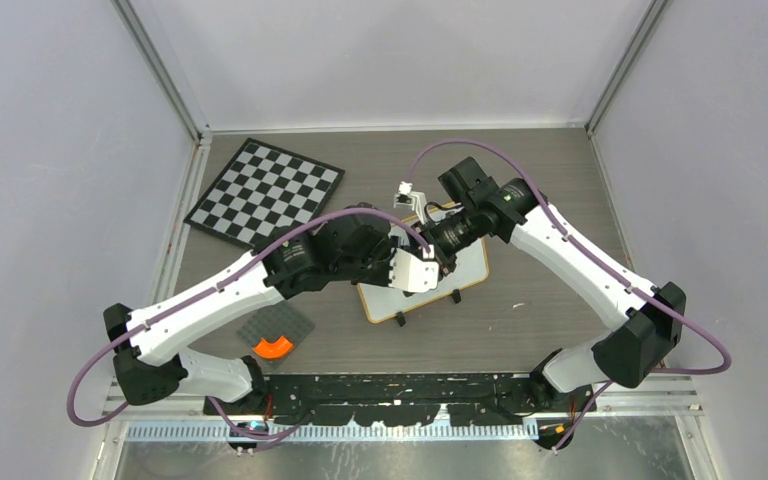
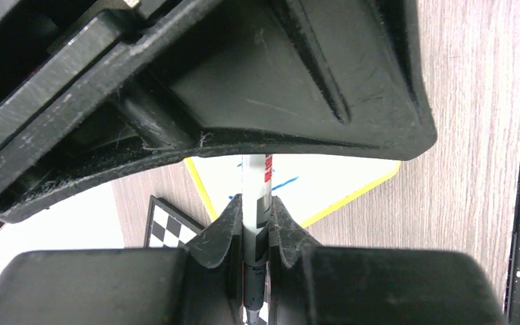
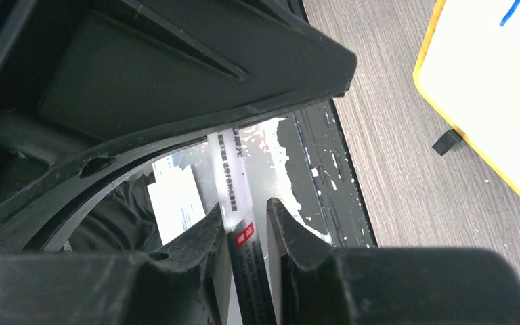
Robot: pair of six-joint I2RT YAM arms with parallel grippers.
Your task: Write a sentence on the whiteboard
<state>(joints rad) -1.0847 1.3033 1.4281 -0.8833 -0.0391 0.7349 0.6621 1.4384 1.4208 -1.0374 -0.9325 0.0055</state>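
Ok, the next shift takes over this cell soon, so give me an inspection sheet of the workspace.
Surface: grey wood-grain table, a few white flecks.
Job's things: small white whiteboard in a yellow frame, flat at centre, one blue stroke; white-and-black marker pen held over it.
Clutter: black-and-white checkered chessboard, far left; dark grey square plate with an orange piece, near left.
Claws: left claw shut on the marker; right claw around the same marker, grip unclear.
Cables: purple cable looped along each arm.
Surroundings: pale grey walls, metal corner rails.
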